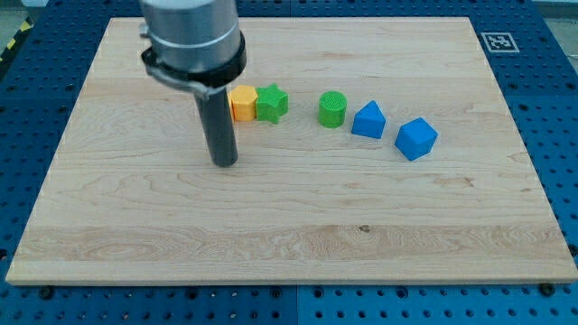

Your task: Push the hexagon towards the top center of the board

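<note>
Mostly bare wood board (298, 226) on blue pegboard bench (36, 108), my tip (224, 163) nr orange hexagon (241, 103), no jaws

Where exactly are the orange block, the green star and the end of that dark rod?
orange hexagon block (241, 103): camera view, on its top face.
green star block (272, 103): camera view, on its top face.
my tip (225, 163): camera view, rod's very end, below and left of the orange block.

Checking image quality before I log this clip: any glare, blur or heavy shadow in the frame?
Camera view: even, soft lighting, no glare on the board; my tip and the orange hexagon are sharp, with only faint shadows under the blocks; the arm's upper housing is cropped by the view's top.
</note>
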`<act>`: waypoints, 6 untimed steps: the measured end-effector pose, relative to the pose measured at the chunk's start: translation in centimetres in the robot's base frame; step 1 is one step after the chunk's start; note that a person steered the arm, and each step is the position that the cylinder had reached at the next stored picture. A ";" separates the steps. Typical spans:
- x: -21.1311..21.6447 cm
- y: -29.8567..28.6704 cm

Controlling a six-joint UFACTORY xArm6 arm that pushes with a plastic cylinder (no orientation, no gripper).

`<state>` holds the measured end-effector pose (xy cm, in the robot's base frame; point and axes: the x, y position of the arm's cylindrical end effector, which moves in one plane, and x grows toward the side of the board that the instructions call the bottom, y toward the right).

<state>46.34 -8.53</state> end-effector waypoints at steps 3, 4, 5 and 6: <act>-7.7 3.1; -7.8 3.8; -10.5 4.6; -12.0 4.6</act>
<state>34.38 -3.90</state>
